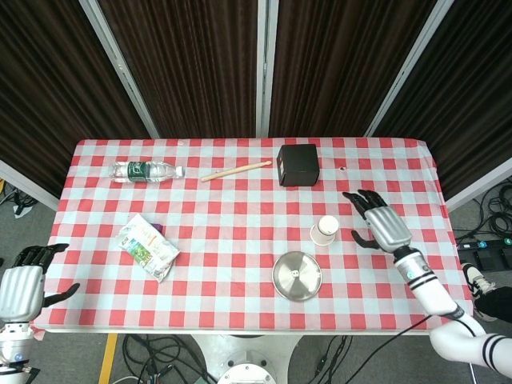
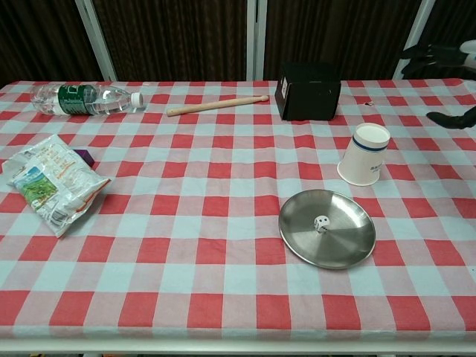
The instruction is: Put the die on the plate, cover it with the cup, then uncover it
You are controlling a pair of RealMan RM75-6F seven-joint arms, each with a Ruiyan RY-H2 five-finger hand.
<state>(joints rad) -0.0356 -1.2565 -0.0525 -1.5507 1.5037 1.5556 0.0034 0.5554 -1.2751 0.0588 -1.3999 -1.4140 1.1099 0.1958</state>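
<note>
- I am seeing my right hand [image 1: 382, 222] hanging over the cloth at about 3 o'clock from the cup [image 1: 324, 230], apart from it, fingers spread and holding nothing.
- In the chest view only dark fingertips [image 2: 428, 52] of that right hand are showing at the upper right edge, well clear of the cup [image 2: 363, 154].
- My left hand [image 1: 22, 284] is sitting off the table's near left corner, past the cloth edge, fingers loosely parted with nothing in them.
- The cup is standing mouth-down on the tablecloth [image 1: 232, 216], a dark band running round it near the upturned base; I am reading no writing on it.
- The die [image 2: 320, 222] is lying white and dotted near the middle of the steel plate [image 2: 349, 245], uncovered; the plate [image 1: 282, 282] is sitting at roughly 7 o'clock from the cup, just beside it, not touching.
- The water bottle [image 2: 83, 98] is lying on its side at the far left with a green label too small to read.
- The snack bag [image 2: 50, 182] is showing printing I cannot make out.
- A black box [image 2: 307, 90] is standing at 11 o'clock from the cup, and a wooden stick [image 2: 216, 105] is lying left of the box.
- The plate is sitting near the table's front edge; bare cloth is stretching between it and the snack bag.
</note>
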